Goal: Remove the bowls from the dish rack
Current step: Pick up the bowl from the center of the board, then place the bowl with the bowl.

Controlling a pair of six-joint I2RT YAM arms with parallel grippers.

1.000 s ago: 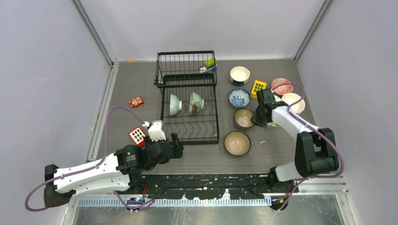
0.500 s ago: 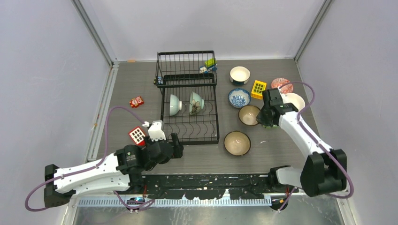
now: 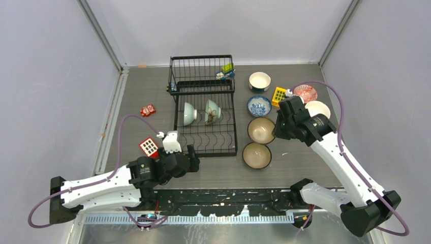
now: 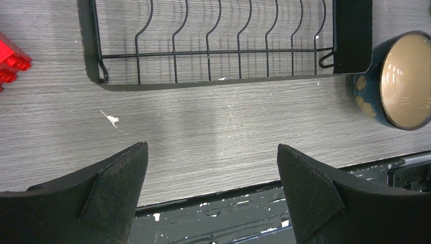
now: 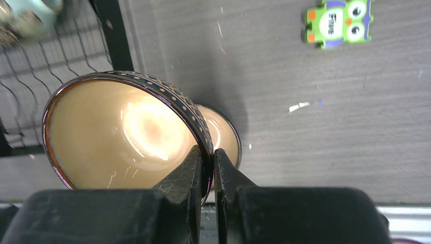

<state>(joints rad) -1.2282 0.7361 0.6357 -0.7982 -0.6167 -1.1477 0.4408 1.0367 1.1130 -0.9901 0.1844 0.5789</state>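
Bowls: eight in all, two in the rack, five out on the surface (image 3: 152, 81) to its right and one held in the air by the right fingers.

Top view.
- Rack (image 3: 206, 140): black wire, mid-surface, with the raised section at the far end.
- In its lower section, two bowls stand on edge side by side between the tines: the green bowl (image 3: 189, 113) on the left and the teal bowl (image 3: 212, 112) on the right.
- Toys (image 3: 227, 69) sit in the raised section's right corner.
- Just right of the rack, far to near: white bowl (image 3: 259, 81), blue bowl (image 3: 259, 106), held bowl (image 3: 261, 130), brown bowl (image 3: 256, 155).
- Further right are the red bowl (image 3: 305, 93) and the cream bowl (image 3: 317, 108), the latter partly behind the right arm.
- A yellow block (image 3: 279, 94) lies between the blue and red bowls.
- A red block (image 3: 148, 147) lies left of the rack's near end.
- Right fingers (image 3: 277, 131): at the held bowl's right rim.
- Left fingers (image 3: 188, 152): low, near the rack's near left corner, touching nothing.

Left wrist view.
- Left fingers (image 4: 213, 195): spread wide over bare surface, with nothing between them.
- The rack's (image 4: 223, 81) near edge runs across the top.
- The brown bowl (image 4: 406, 81), dark blue outside, lies just past its right corner.
- The red block (image 4: 10, 61) is at the left edge.

Right wrist view.
- Right fingers (image 5: 207, 168): pinching the held bowl's (image 5: 122, 132) rim, one inside and one outside.
- The held bowl is tilted, tan inside and dark-patterned outside. It partly covers the brown bowl (image 5: 223, 137) behind it.
- The rack (image 5: 109, 30) is on the left, with the teal bowl (image 5: 25, 7) blurred in the top corner.
- An owl toy (image 5: 338, 23) lies flat on the surface at top right.
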